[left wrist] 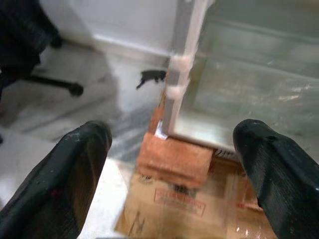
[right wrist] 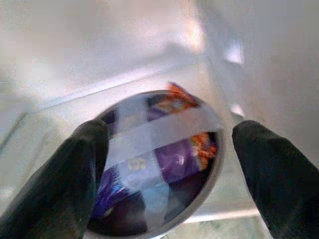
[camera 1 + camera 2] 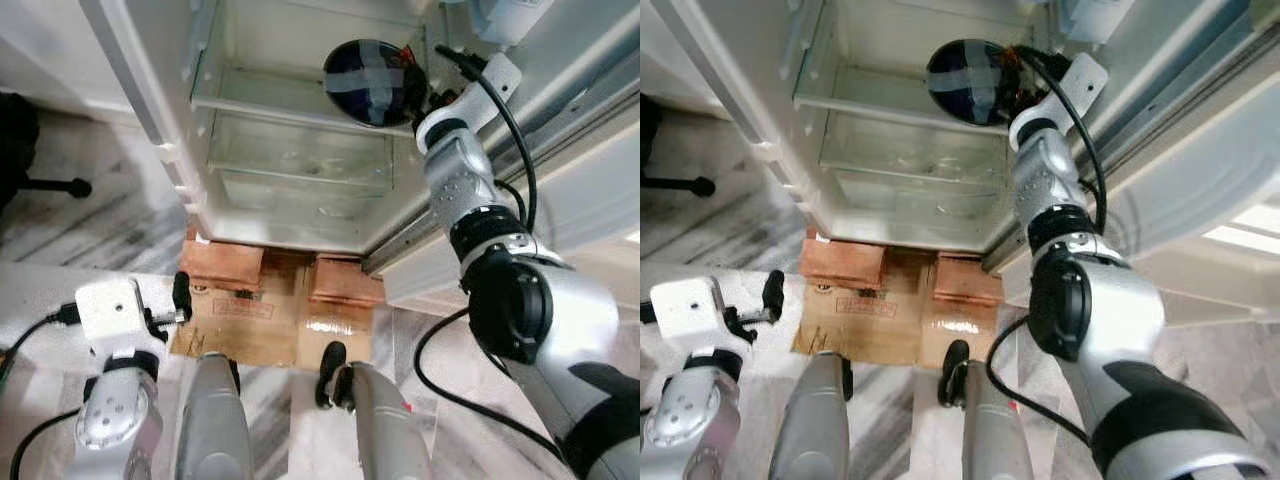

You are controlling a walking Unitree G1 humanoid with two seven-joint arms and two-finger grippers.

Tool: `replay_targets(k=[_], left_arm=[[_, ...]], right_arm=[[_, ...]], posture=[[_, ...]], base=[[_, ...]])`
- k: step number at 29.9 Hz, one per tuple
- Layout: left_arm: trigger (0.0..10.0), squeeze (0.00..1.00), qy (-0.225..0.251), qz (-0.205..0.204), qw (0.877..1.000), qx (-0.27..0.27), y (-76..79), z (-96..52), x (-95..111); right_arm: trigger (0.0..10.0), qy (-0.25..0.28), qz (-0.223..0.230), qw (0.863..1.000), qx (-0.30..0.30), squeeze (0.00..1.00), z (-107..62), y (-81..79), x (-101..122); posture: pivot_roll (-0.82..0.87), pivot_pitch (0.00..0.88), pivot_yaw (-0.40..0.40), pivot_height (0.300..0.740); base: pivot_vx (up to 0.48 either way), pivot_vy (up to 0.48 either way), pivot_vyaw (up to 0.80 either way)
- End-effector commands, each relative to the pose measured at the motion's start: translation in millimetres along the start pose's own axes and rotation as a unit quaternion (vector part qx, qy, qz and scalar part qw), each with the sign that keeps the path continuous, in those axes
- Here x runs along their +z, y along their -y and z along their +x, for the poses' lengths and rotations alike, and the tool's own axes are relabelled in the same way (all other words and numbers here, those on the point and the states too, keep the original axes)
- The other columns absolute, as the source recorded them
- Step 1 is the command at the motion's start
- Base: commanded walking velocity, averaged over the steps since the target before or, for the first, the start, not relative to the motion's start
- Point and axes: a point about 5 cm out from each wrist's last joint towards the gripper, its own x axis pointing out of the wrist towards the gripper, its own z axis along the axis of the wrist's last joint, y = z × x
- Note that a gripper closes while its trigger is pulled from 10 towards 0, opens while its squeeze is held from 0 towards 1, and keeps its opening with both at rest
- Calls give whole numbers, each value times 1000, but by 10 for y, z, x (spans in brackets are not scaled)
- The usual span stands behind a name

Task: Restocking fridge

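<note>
The fridge stands open before me with glass shelves inside. A round dark bowl crossed with clear tape and holding purple snack packets sits at the right end of a shelf. My right gripper reaches into the fridge and is open, one finger at the bowl's edge, the other a little clear of it. My left gripper hangs low over the floor left of the fridge, open and holding nothing.
Flattened cardboard and reddish blocks lie under the fridge's front. A clear drawer sits below the shelf. The fridge door is at the right, close to my right arm. A black chair base stands on the marble floor at left.
</note>
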Motion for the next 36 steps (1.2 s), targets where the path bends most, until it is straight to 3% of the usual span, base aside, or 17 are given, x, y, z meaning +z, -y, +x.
replay_targets(k=[1, 5, 8, 10, 11, 14, 16, 17, 22, 25, 27, 28, 36], left_arm=[[10000, 0, -9, -2, 1000, 6, -22, -10, -80], [10000, 0, 9, -12, 1000, 11, -33, -9, -48], [10000, 0, 0, -13, 999, 49, -39, -51, -109], [10000, 0, -3, -13, 998, 53, -37, -54, -123], [10000, 0, -5, -12, 998, 59, -33, -68, -140], [10000, 0, -2, -4, 998, 62, -41, -91, -144], [10000, 0, -5, 1, 997, 78, -96, -115, -164], [10000, 0, -6, -1, 997, 81, -108, -124, -170], [10000, 0, -6, -5, 996, 85, -113, -146, -175], [10000, 0, -9, -9, 995, 96, -137, -210, -168], [10000, 0, -9, -9, 995, 96, -137, -210, -168], [10000, 0, -19, -9, 993, 113, -195, -329, -179], [10000, 0, -39, -4, 991, 127, -248, -539, -220]], right_arm=[[10000, -16, -19, 999, 46, 1000, -79, 86, -99], [10000, -45, -33, 993, 108, 1000, -152, 51, -263], [10000, -100, -69, 967, 222, 1000, -295, -93, -553], [10000, -106, -73, 964, 234, 1000, -311, -115, -585], [10000, -123, -87, 952, 268, 1000, -349, -197, -675], [10000, -137, -99, 935, 312, 1000, -386, -315, -753], [10000, -157, -116, 912, 362, 1000, -425, -518, -868], [10000, -159, -121, 907, 371, 1000, -433, -562, -887], [10000, -158, -126, 902, 382, 1000, -446, -590, -897], [10000, -155, -147, 894, 394, 1000, -447, -752, -943], [10000, -155, -147, 894, 394, 1000, -447, -752, -943], [10000, -154, -178, 891, 389, 1000, -432, -902, -985], [10000, -154, -235, 888, 365, 1000, -378, -1048, -988]], posture=[[218, 307, -163, 740], [217, 298, -164, 740], [214, 297, -169, 740], [214, 297, -169, 740], [214, 306, -173, 740], [215, 316, -179, 740], [217, 337, -186, 740], [217, 337, -186, 740], [218, 340, -188, 740], [227, 390, -209, 740], [227, 390, -209, 740], [239, 426, -224, 740], [251, 469, -241, 740]], base=[[0, 0, 0], [0, 0, 0], [0, 0, 0], [0, 0, 0], [0, 0, 0], [0, 0, 0], [0, 0, 0], [0, 0, 0], [0, 0, 0], [0, 0, 0], [0, 0, 0], [0, 0, 0], [0, 0, 0]])
